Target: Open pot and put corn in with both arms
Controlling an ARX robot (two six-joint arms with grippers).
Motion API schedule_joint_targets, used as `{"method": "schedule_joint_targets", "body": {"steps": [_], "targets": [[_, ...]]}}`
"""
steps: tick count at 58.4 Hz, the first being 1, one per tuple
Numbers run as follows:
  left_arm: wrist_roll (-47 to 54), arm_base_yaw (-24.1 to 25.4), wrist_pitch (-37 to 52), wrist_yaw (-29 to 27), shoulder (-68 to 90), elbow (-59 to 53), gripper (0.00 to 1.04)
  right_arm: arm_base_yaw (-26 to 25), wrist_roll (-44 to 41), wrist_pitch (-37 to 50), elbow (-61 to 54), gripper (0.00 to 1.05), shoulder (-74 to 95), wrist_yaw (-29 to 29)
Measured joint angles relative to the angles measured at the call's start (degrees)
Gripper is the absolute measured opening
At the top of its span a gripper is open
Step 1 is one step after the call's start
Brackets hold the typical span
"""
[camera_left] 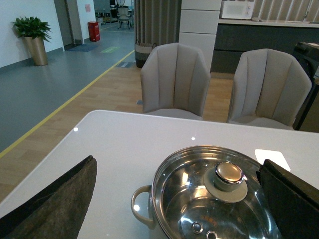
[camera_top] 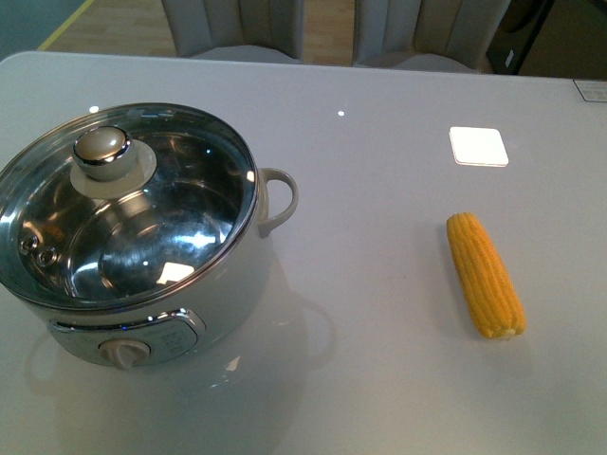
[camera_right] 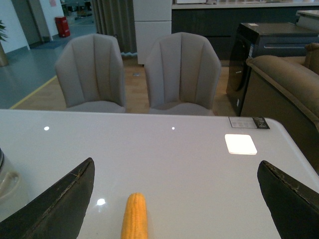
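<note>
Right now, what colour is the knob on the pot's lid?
Shiny silver knob, on a cream base; the front view shows it best.

Two grey chairs (camera_left: 174, 82) behind the white table (camera_left: 119, 137); wood floor (camera_left: 107, 92), potted plant (camera_left: 33, 37)

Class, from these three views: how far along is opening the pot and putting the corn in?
Done: nothing; the lid sits on the pot and the corn lies on the table apart from it. In hand: nothing gripped; the left gripper, open, faces the lid, the right gripper, open, faces the corn. Remaining: lift the lid, pick up the corn, put it in.
</note>
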Motion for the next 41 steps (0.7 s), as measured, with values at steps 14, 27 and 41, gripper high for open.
{"method": "schedule_joint_targets", "body": {"steps": [14,27,41], "targets": [[0.00,0.00,0.00,0.00,0.00,0.00,0.98,0.00,0.00,0.00,0.00,0.96,0.00,0.00],[0.00,0.00,0.00,0.00,0.00,0.00,0.98,0.00,0.00,0.00,0.00,0.96,0.00,0.00],[0.00,0.00,0.00,0.00,0.00,0.00,0.98,0.00,0.00,0.00,0.00,0.96,0.00,0.00]]}}
